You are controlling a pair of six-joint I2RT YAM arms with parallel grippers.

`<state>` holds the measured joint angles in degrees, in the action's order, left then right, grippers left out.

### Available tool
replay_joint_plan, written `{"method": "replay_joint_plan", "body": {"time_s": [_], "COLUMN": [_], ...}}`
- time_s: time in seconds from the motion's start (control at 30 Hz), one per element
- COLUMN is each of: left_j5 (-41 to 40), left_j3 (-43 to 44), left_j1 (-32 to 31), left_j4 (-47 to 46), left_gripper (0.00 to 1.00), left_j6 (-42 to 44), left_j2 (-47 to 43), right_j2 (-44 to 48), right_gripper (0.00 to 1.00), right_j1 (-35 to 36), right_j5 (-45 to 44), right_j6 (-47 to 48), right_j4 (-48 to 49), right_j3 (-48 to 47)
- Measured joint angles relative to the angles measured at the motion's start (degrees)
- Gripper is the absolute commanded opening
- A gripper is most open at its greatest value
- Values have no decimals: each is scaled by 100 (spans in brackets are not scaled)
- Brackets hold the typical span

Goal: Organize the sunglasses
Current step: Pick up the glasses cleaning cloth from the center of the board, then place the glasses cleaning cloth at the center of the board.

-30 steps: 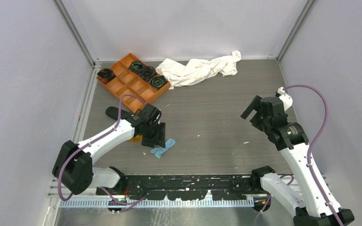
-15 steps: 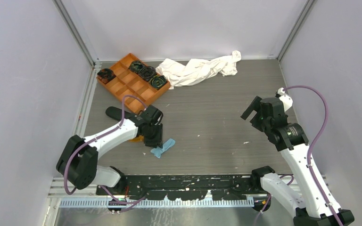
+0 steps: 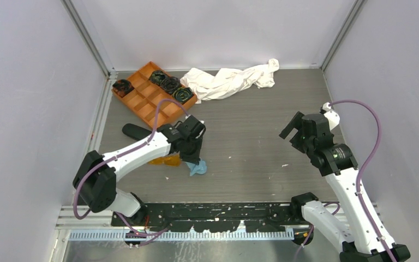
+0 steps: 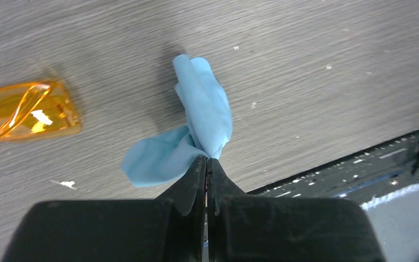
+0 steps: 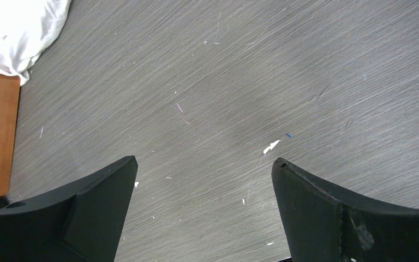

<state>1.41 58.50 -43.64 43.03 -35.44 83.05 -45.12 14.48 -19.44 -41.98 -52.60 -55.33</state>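
Note:
The sunglasses (image 3: 164,160), amber with orange lenses, lie folded on the table left of my left gripper (image 3: 195,159); the left wrist view shows the sunglasses (image 4: 27,112) at its left edge. My left gripper (image 4: 208,159) is shut on a pinch of the light blue cloth (image 4: 199,128), which hangs crumpled from the fingertips over the table. The cloth (image 3: 198,168) shows just below the gripper from above. A black glasses case (image 3: 135,131) lies behind the left arm, partly hidden. My right gripper (image 3: 290,131) hovers open over bare table at the right, with nothing between its fingers (image 5: 95,202).
An orange compartment tray (image 3: 144,102) with several dark coiled items stands at the back left. A crumpled white cloth (image 3: 229,81) lies beside it at the back. The black rail (image 3: 223,210) of the arm bases runs along the near edge.
My left gripper has shut on the blue cloth and carried it a little to the right, and more of the sunglasses now shows from above. The right arm has not moved.

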Motion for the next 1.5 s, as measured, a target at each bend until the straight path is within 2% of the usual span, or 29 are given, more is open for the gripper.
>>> {"method": "replay_joint_plan", "body": {"time_s": [0.27,0.5,0.53,0.57,0.6,0.63,0.77,0.83,0.9,1.03,1.17,1.27,1.33,1.5], "left_j5": [345,1062,1082,1088,1110,1106,975,852,732,658,654,614,608,981], "left_j3": [914,1652,1757,1893,2159,2417,3773,4002,3886,3322,2564,2000,1705,1056], "left_j1": [-584,-966,-962,-940,-887,-820,-433,-254,-70,391,1093,1773,2201,3587], "left_j4": [9,-131,-120,-111,-70,-52,382,472,688,787,782,798,807,841], "left_gripper": [1,1,12,39,57,64,72,72,71,68,68,69,80,82], "left_j6": [153,188,229,278,310,372,448,466,472,468,459,446,442,350], "left_j2": [481,870,946,1056,1268,1508,2780,3119,3080,2367,1261,520,208,-92], "right_j2": [116,326,367,393,409,433,472,474,520,616,682,407,118,-881], "right_gripper": [100,100,100,100,100,100,100,100,100,99,95,95,96,96], "right_j1": [0,0,0,0,0,0,0,0,0,0,-4,144,516,2159], "right_j5": [-140,-297,-321,-332,-345,-348,-343,-343,-339,-153,597,1327,1475,1248], "right_j6": [-22,-28,-31,-37,-44,-48,-87,-94,-85,-15,-17,-142,-225,-376], "right_j4": [-146,-341,-348,-354,-365,-369,-407,-466,-520,-481,-66,437,640,1119], "right_j3": [-4,-31,-35,-37,-37,-37,-37,-39,-37,13,361,826,1005,1019]}}
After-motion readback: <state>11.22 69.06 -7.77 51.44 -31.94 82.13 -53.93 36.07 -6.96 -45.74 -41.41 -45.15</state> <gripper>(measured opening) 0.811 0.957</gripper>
